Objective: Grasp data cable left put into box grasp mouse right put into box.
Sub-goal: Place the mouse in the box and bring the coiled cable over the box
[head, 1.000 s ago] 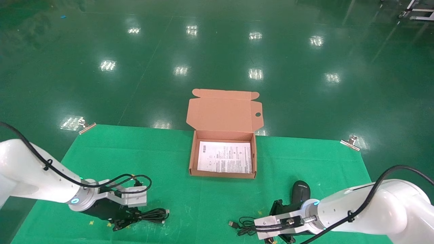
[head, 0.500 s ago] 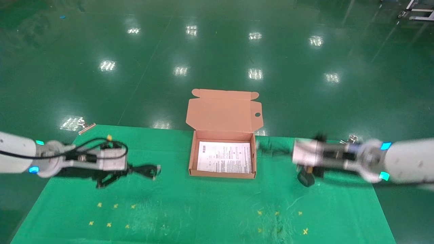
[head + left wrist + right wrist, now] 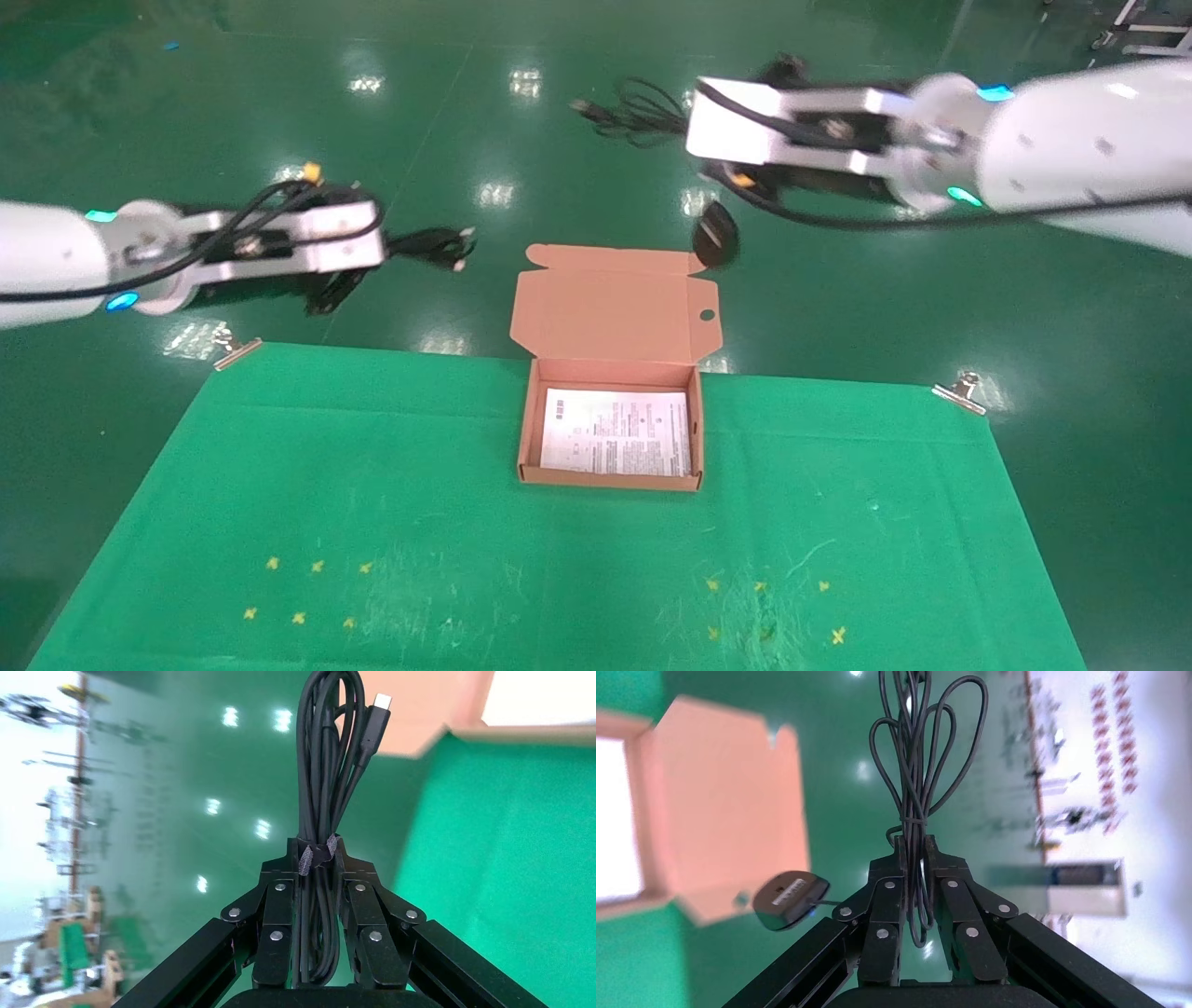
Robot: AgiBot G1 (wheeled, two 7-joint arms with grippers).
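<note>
Box (image 3: 610,410): lid flap thrown back and nearly flat, tray open upward, printed sheet (image 3: 616,444) flat on its floor; placed at the far edge of the green cloth (image 3: 372,522) midway between both arms, ready to take either load.
Left gripper (image 3: 318,864): up in the air, left of the box and beyond its lid; fingers (image 3: 277,910) pinched narrow on the data cable (image 3: 327,762) at its tie band, so the coil stays bundled.
Right gripper (image 3: 912,857): higher, beyond the box lid toward its right corner; fingers (image 3: 884,910) closed on the bunched cord (image 3: 921,755), not on the body.
Mouse (image 3: 717,235): dangling by that cord just above the lid's right corner, free to swing; likely needs a slow descent.
Stage: both loads raised, neither in the box yet.
</note>
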